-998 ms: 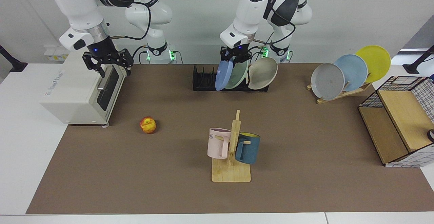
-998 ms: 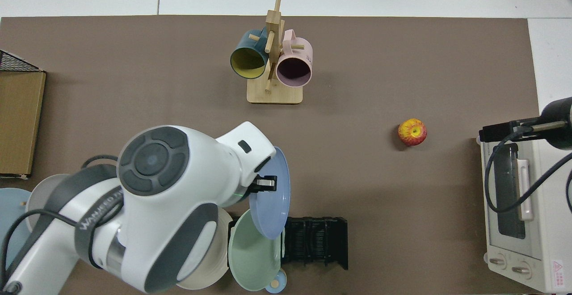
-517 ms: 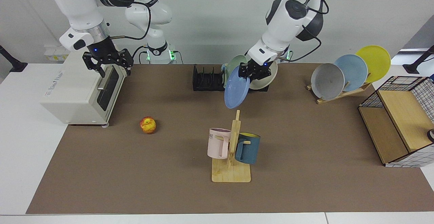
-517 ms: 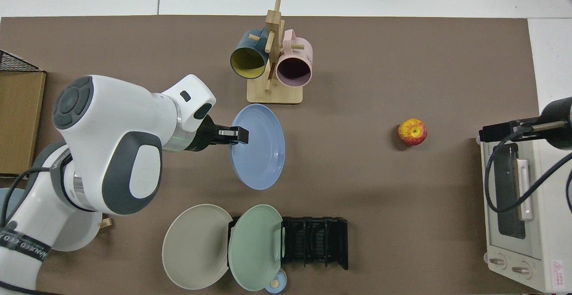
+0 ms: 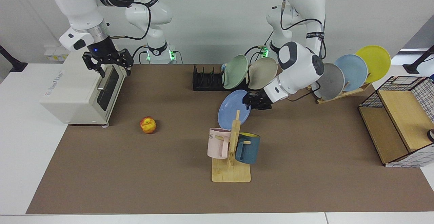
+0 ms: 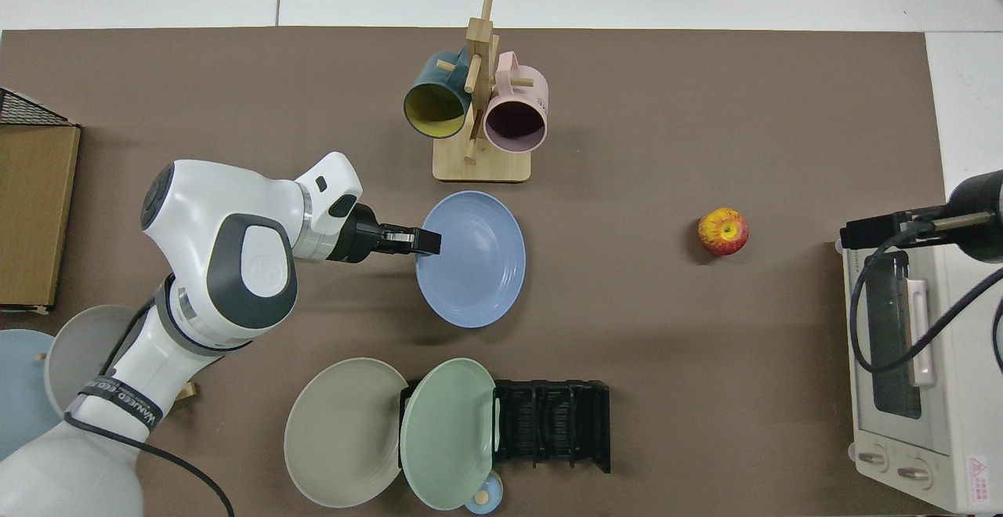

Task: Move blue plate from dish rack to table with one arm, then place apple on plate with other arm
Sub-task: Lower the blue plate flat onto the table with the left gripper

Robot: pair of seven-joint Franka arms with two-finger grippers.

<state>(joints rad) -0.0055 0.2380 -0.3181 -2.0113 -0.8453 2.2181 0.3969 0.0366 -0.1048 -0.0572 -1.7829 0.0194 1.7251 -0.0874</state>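
two arms on record. my left gripper (image 5: 249, 100) (image 6: 427, 241) pinches the rim of the plate (image 5: 231, 111) (image 6: 475, 260), held tilted low over the desk (image 5: 305, 142) (image 6: 666, 110), between rack (image 5: 206, 81) (image 6: 552, 423) and mug tree (image 5: 232, 149) (image 6: 479, 102). my right gripper (image 5: 107, 62) waits, fingers spread, above the toaster oven (image 5: 79, 91). apple (image 5: 148, 125) (image 6: 722, 231) sits on the desk, well apart.

- plate (image 5: 230, 110) (image 6: 474, 258): plain periwinkle blue
- apple (image 5: 148, 125) (image 6: 722, 231): red mottled with yellow
- rack (image 5: 205, 80) (image 6: 556, 423): black
- table (image 5: 135, 169) (image 6: 705, 110): brown mat, white edges
- arms: white with black bands; each pincer black, left (image 5: 252, 101) (image 6: 415, 241), right (image 5: 107, 62)
- rack's other plates: sage green (image 5: 235, 72) (image 6: 447, 431), beige (image 5: 261, 73) (image 6: 341, 431)
- mugs: pink (image 5: 218, 143) (image 6: 513, 113), teal with yellow inside (image 5: 247, 147) (image 6: 432, 104)
- oven (image 5: 78, 88) (image 6: 917, 376): off-white
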